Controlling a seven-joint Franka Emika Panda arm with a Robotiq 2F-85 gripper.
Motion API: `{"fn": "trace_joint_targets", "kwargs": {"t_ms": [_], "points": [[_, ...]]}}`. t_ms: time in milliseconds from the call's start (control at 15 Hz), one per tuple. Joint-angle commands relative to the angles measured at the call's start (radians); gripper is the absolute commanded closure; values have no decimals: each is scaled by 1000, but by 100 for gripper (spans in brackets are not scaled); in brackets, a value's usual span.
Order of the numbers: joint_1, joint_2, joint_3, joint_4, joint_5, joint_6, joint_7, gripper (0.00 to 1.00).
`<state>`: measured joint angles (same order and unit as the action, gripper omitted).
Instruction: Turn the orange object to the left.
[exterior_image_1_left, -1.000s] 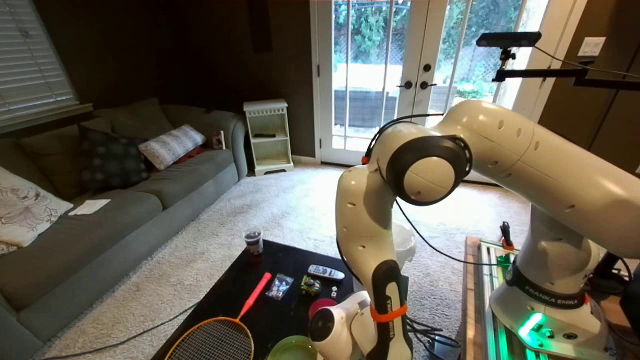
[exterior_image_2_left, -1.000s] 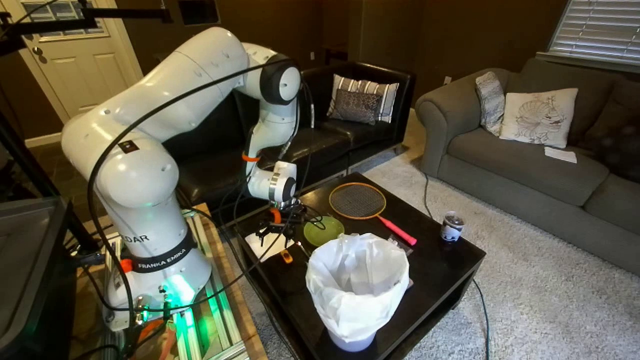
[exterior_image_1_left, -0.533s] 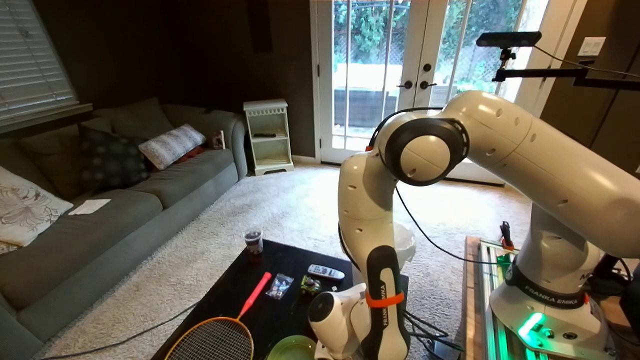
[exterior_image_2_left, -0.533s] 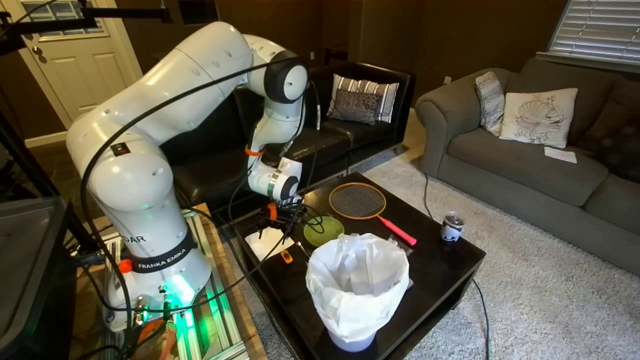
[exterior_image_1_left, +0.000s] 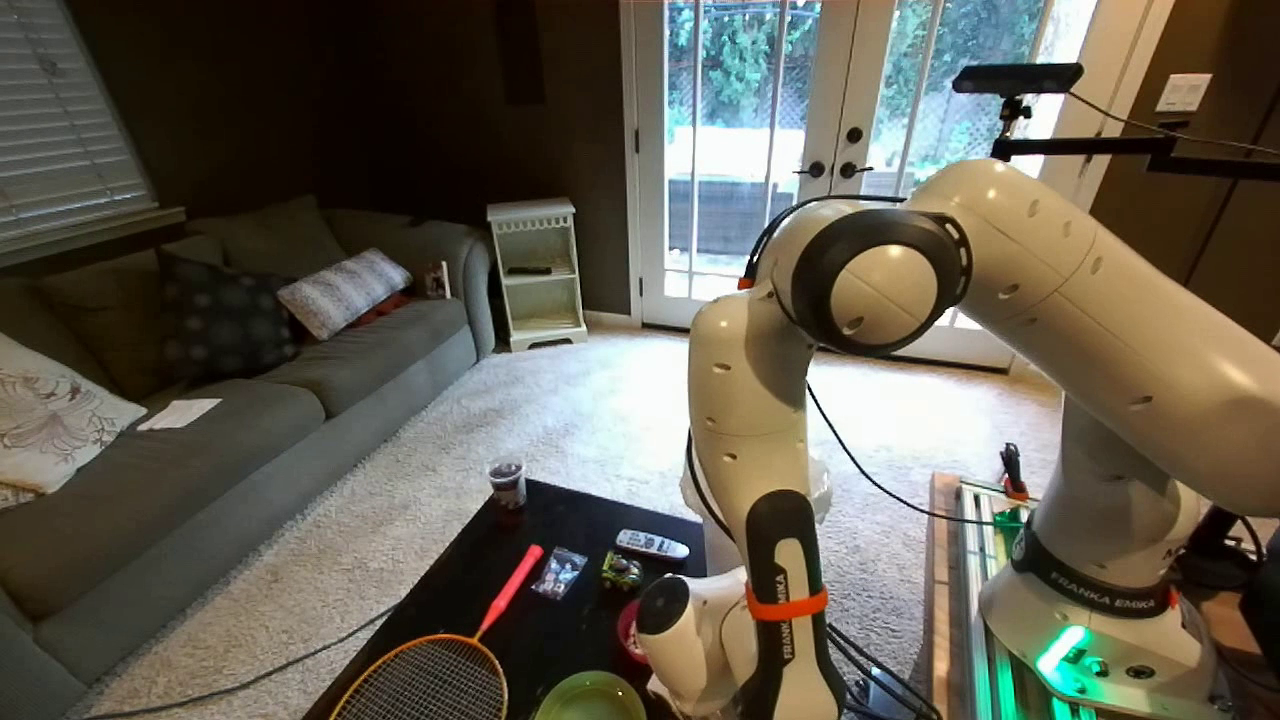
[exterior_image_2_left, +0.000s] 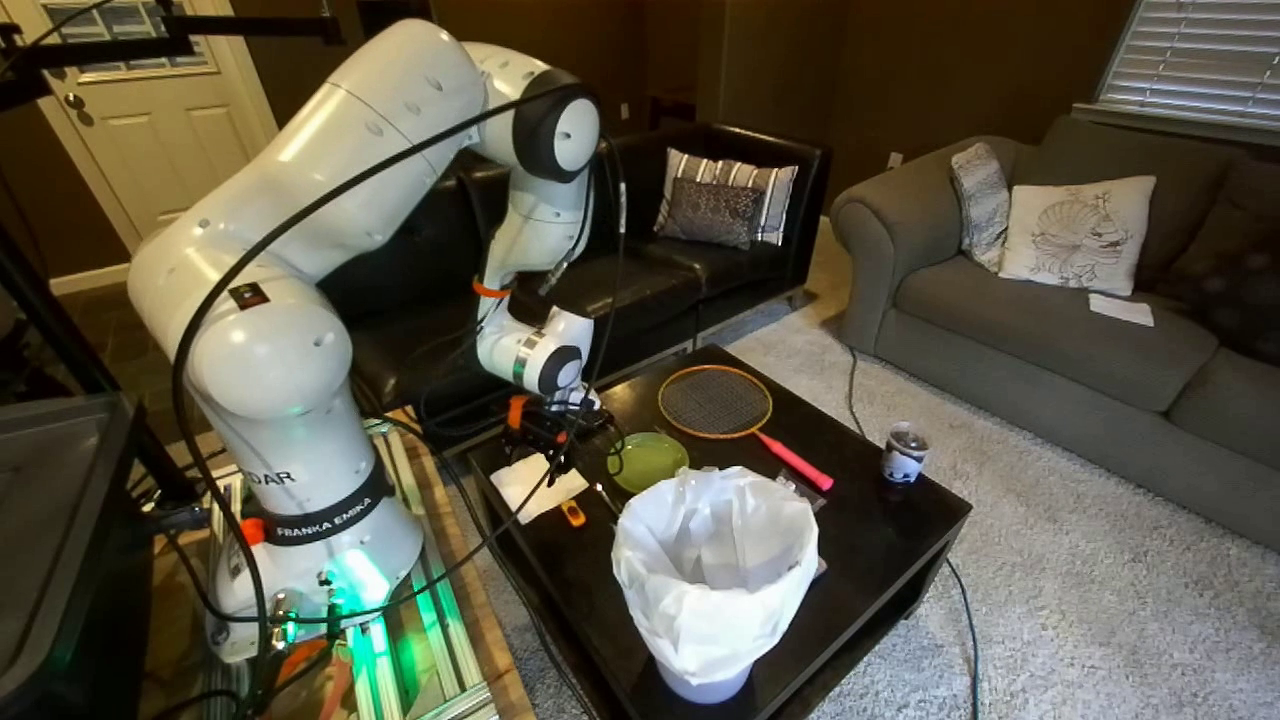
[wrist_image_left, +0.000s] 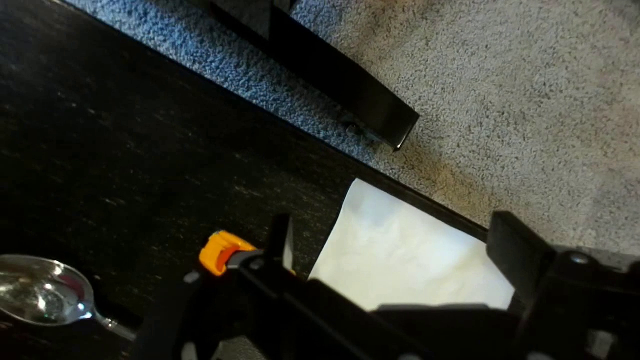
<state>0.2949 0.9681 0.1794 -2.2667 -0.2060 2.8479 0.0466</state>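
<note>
The orange object (exterior_image_2_left: 572, 513) is a small yellow-orange item lying on the dark table (exterior_image_2_left: 860, 540), beside a white paper sheet (exterior_image_2_left: 530, 487). In the wrist view the orange object (wrist_image_left: 220, 252) shows left of the paper (wrist_image_left: 400, 250), partly hidden behind the left finger. My gripper (wrist_image_left: 392, 237) is open, its fingers wide apart with nothing between them; the paper shows below in the gap. In an exterior view the gripper (exterior_image_2_left: 545, 450) hangs above the paper, behind the orange object and apart from it. Elsewhere the gripper's fingers and the orange object are out of sight.
A white-lined bucket (exterior_image_2_left: 715, 590) stands on the table right of the orange object. A green dish (exterior_image_2_left: 648, 460), racket (exterior_image_2_left: 715, 402) and cup (exterior_image_2_left: 905, 455) are farther off. A metal spoon (wrist_image_left: 45, 290) lies left in the wrist view. A red bowl (exterior_image_1_left: 630, 632) sits beside the arm.
The arm has risen, and the gripper has moved up and turned, shifting slightly left in an exterior view. The orange object and the paper have not moved.
</note>
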Motion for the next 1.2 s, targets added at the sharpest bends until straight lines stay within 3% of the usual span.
{"fn": "trace_joint_targets", "kwargs": {"t_ms": [0, 333, 667, 1133], "points": [[80, -83, -34, -84, 76, 31, 108, 0], [187, -140, -94, -145, 107, 90, 210, 0], [337, -179, -194, -204, 130, 205, 306, 0], [552, -198, -324, -263, 257, 307, 348, 0]]}}
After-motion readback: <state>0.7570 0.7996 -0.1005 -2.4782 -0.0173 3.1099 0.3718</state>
